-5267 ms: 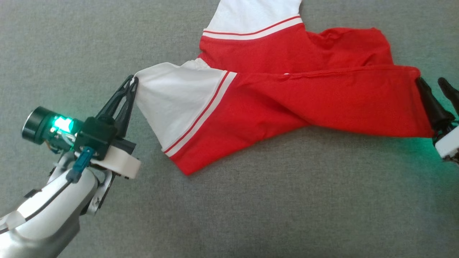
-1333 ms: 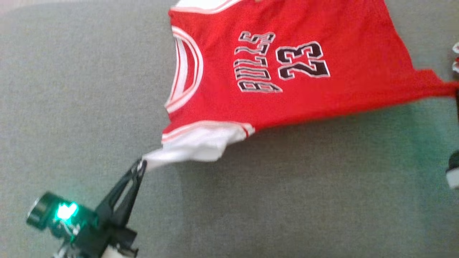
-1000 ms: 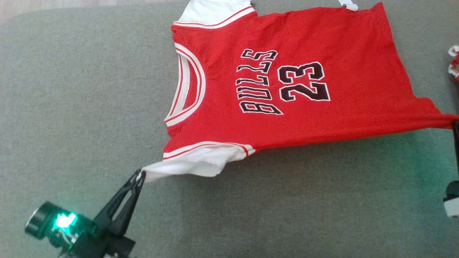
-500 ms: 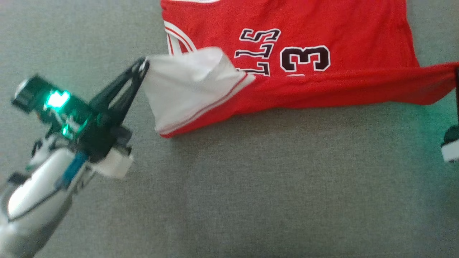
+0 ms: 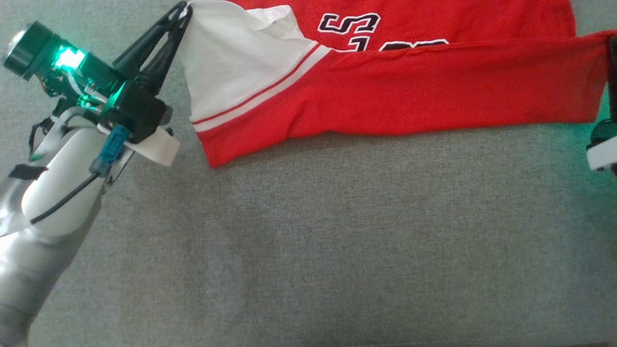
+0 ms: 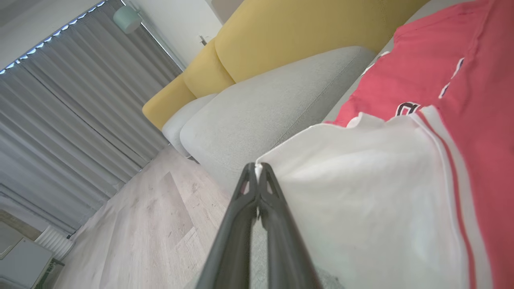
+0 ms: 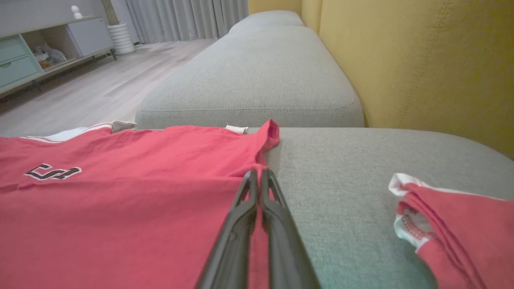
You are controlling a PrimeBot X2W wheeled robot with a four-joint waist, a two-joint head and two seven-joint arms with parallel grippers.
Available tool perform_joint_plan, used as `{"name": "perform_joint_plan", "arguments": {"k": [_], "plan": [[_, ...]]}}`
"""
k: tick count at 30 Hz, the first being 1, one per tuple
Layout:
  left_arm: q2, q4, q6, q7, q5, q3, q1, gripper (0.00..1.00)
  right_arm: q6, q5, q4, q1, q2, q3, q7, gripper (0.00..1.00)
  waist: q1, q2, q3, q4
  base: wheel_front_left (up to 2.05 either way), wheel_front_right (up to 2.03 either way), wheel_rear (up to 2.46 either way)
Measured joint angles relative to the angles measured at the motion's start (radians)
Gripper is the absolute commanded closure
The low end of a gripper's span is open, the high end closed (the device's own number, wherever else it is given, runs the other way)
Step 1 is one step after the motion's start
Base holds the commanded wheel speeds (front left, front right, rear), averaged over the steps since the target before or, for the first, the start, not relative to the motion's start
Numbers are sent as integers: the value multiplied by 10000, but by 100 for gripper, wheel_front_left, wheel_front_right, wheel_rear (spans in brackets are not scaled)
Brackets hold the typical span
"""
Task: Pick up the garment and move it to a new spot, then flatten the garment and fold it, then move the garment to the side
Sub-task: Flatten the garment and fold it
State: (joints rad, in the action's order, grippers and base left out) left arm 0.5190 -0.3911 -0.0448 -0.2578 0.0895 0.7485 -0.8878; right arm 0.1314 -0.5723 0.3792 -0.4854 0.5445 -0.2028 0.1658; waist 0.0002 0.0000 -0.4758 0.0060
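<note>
A red jersey (image 5: 409, 91) with white sleeves and black lettering lies across the grey sofa seat (image 5: 313, 241) at the top of the head view, its near edge folded over the print. My left gripper (image 5: 185, 7) is shut on the tip of the white sleeve (image 5: 226, 72) at the upper left; the left wrist view shows the pinched sleeve corner at my left gripper (image 6: 257, 166). My right gripper (image 5: 612, 43) at the right edge is shut on the red hem corner, seen up close at its tips (image 7: 258, 172) on the jersey (image 7: 120, 208).
A second red and white garment (image 7: 453, 224) lies on the seat to the right. Yellow back cushions (image 7: 421, 60) stand behind the seat. A neighbouring grey seat cushion (image 7: 257, 72), wood floor (image 6: 152, 224), curtains and a low cabinet (image 7: 36, 48) lie beyond.
Both grippers have carried the jersey's near edge away from me, folding it further over the lettering. The left gripper moved from mid-left to the upper left of the head view.
</note>
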Motion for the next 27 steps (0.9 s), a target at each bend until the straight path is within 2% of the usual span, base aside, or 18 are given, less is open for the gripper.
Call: {"name": "perform_joint_plan", "arguments": {"k": [5, 9, 13, 17, 26, 27], "plan": [[-420, -349, -686, 0, 194, -401, 130, 0, 0, -75, 431, -328, -54, -4, 385, 0, -1, 0, 44, 6, 0, 0, 0], [-1097, 48, -1110, 0, 1452, -1174, 1325, 0, 0, -88, 522, -325, -245, 36, 650, 0, -3, 0, 277, 4, 0, 0, 0], [-1887, 449, -1133, 2, 2660, -1626, 3400, 0, 0, -171, 579, -70, -435, 109, 782, 0, -3, 0, 546, 7, 0, 0, 0], [-2385, 558, -1081, 10, 3281, -1848, 4798, 0, 0, -176, 759, 500, -639, 201, 825, 0, -4, 0, 791, 15, 0, 0, 0], [-2771, -562, -984, 343, 3772, -1912, 5086, 0, 0, -174, 754, 689, -884, 228, 851, 0, -3, 0, 957, -107, 0, 0, 0], [-2807, -612, -961, 399, 3789, -1904, 5085, 8, 0, -174, 754, 690, -892, 245, 851, 0, -4, 0, 962, -113, 0, 0, 0]]}}
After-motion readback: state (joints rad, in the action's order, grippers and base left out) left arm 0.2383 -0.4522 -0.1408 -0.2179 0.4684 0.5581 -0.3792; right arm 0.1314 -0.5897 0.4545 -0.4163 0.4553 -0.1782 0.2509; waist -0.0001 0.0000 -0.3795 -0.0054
